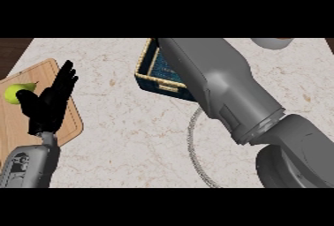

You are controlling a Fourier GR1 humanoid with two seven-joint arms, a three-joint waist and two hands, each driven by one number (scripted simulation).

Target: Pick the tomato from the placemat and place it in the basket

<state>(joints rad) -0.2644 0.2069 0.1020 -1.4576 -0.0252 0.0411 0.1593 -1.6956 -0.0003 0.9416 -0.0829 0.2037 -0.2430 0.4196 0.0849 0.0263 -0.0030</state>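
Pale marble-patterned stone is making up the surface (124, 132), with darker wood showing at the far left corner; a dark blue woven basket (149, 73) with a tan rim is sitting toward the far middle, and the right forearm (222, 88) is lying across it, hiding most of its inside; the right hand itself is not showing, so whether its fingers are wide or closed cannot be told; the tomato is not showing anywhere either, so its place cannot be told; beneath that grey arm, a round pale placemat (194, 150) with a braided edge is peeking out, only its left arc visible; at the left edge, a light wooden cutting board (20, 123) is lying on the surface, and a yellow-green fruit (13, 93) is resting on it; the left hand (47, 106) is showing above the board, just beside the fruit, its black fingers (65, 77) straight, pointing away and holding nothing; a grey rounded object (271, 43) is sitting at the far right edge, cut off; no writing or labels can be read anywhere.
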